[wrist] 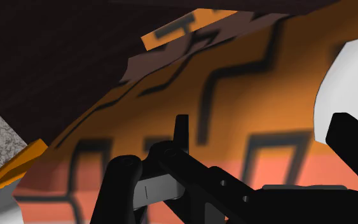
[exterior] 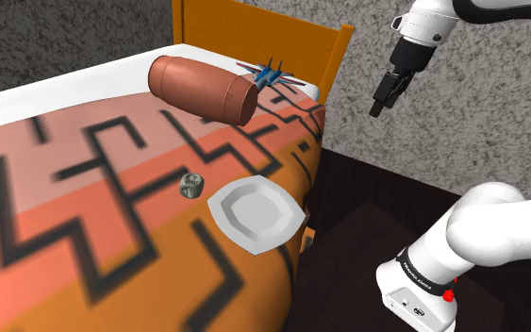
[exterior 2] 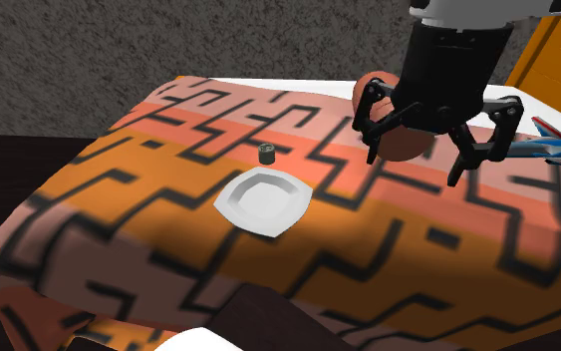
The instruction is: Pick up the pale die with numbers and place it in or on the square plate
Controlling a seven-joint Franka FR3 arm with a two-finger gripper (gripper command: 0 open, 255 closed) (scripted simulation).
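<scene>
1. Closest to the lens in the second exterior view, the gripper (exterior 2: 416,166) hangs in the air with its 2 black fingers (exterior 2: 373,140) spread wide.
2. From the shoulder view it sits high up, off the side of the bed (exterior: 56,94) and in front of the grey wall (exterior: 442,141). It is tilted and well apart from the die (exterior: 191,186).
3. From the wrist view the fingers stand apart over the edge of the cover (exterior: 112,207), with dark floor (wrist: 56,57) beyond.
4. The die is a small cube, dull grey-green rather than pale, with lighter marks on its faces. The marks are too small to read as numbers. In the second exterior view it looks dark with a lighter top.
5. It rests on the cover just beside the plate (exterior: 257,215), toward the shoulder view's left. A narrow strip of cover shows between the 2.
6. The plate is white and square, with rounded corners and a raised rim. It lies flat near the side of the bed closest to the arm (exterior: 485,231).
7. The cover has orange and salmon bands crossed by dark zigzag lines.
8. Count: 1 die, 1 plate, 1 brown bolster (exterior: 207,90), 1 blue toy plane (exterior: 271,75), 1 orange headboard (exterior: 254,33), 1 bed, 1 arm, 1 gripper.
9. The bolster and plane lie at the head end, just beside each other. Whether they touch I cannot tell. Both are well apart from the die.
</scene>
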